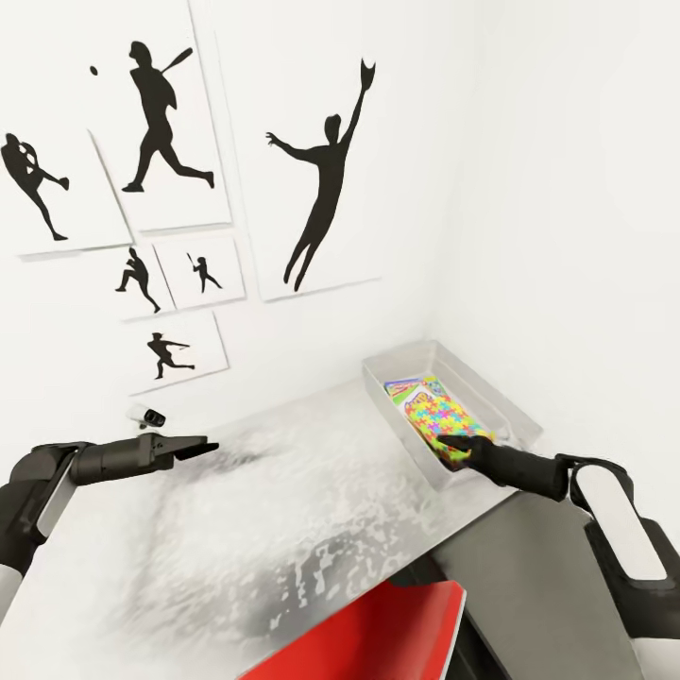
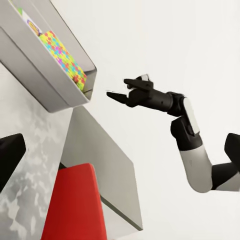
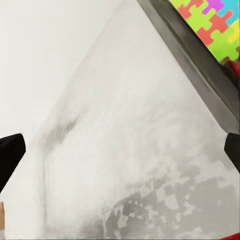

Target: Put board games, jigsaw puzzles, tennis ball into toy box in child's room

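Note:
The light grey toy box (image 1: pixel 491 392) stands at the table's (image 1: pixel 283 529) far right corner against the wall. Inside it a jigsaw puzzle (image 1: pixel 442 418) lies tilted on top of a printed board game (image 1: pixel 406 386). My right gripper (image 1: pixel 453 442) hovers at the box's near end, just by the puzzle's edge, open and holding nothing. The left wrist view has that gripper (image 2: pixel 119 90) a little apart from the box (image 2: pixel 45 85) and the puzzle (image 2: pixel 62 55). My left gripper (image 1: pixel 194 446) hangs open over the table's left part.
A red chair (image 1: pixel 378 633) sits below the table's front edge. The lower dark grey unit (image 1: pixel 548 586) adjoins the table under my right arm. White walls with black sports silhouettes (image 1: pixel 326 179) close off the back and the right.

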Robot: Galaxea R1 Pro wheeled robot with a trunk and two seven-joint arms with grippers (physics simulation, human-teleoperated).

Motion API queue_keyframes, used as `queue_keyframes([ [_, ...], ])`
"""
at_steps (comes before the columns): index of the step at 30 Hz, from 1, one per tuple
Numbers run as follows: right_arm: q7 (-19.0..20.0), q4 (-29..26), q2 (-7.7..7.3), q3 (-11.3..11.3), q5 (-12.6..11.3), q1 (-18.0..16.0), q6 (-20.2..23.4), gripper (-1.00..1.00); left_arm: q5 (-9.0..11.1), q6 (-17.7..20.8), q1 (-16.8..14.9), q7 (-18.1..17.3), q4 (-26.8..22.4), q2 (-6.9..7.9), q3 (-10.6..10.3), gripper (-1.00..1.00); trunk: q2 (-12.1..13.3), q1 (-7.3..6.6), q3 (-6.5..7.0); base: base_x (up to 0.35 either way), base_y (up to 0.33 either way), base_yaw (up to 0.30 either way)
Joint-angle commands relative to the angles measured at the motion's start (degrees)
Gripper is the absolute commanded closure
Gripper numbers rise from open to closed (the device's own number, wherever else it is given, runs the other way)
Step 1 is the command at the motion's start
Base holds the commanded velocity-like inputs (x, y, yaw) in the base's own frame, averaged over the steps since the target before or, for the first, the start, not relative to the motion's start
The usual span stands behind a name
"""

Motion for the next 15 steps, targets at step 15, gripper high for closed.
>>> queue_keyframes([
  [15,12.80,-1.33,0.13,-6.02,-0.47,8.59,0.07,-1.00,-0.11,0.53,-0.04,-0.20,0.01,0.39,0.06,-1.00,-0.11,0.04,1.25,-0.101,0.025,0.000],
])
